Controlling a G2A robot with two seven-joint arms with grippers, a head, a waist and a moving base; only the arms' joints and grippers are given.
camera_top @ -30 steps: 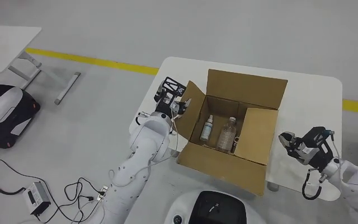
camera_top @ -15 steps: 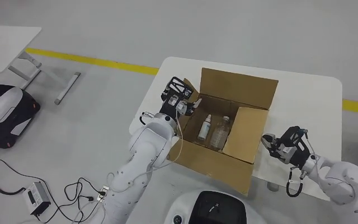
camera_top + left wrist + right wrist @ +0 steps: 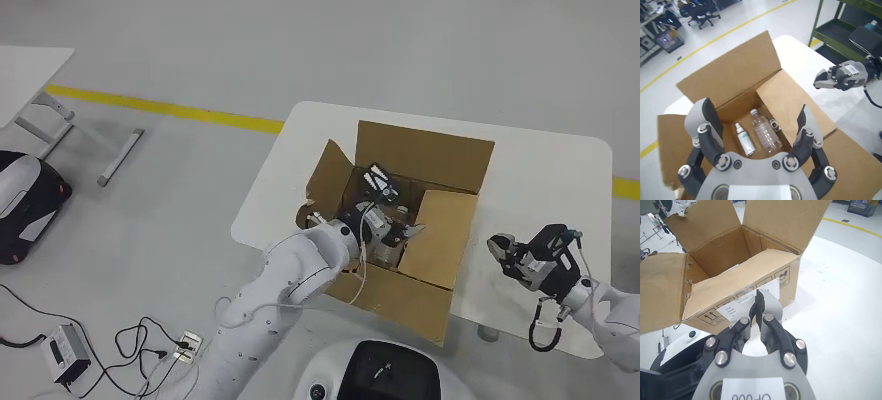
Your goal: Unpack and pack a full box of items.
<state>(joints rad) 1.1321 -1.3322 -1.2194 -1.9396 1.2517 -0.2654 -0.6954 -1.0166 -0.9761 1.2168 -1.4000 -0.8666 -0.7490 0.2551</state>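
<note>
Jaws spread, the left gripper is hovering above the open brown cardboard box, with a clear plastic bottle and white spray bottle lying beneath it. Unpacking is probably beginning: it needs lowering onto one bottle. The right gripper, pinched closed, is moving away from the box.

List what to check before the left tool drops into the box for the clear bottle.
1. left tool open and empty: ok.
2. left tool above the box opening: ok.
3. flaps leave the opening free: no, the right flap covers part of it.
4. clear bottle lying flat, nothing on top of it: ok.
5. Room for a finger between clear bottle and spray bottle: cannot tell.
6. right tool shut, empty, outside the box: ok.
</note>
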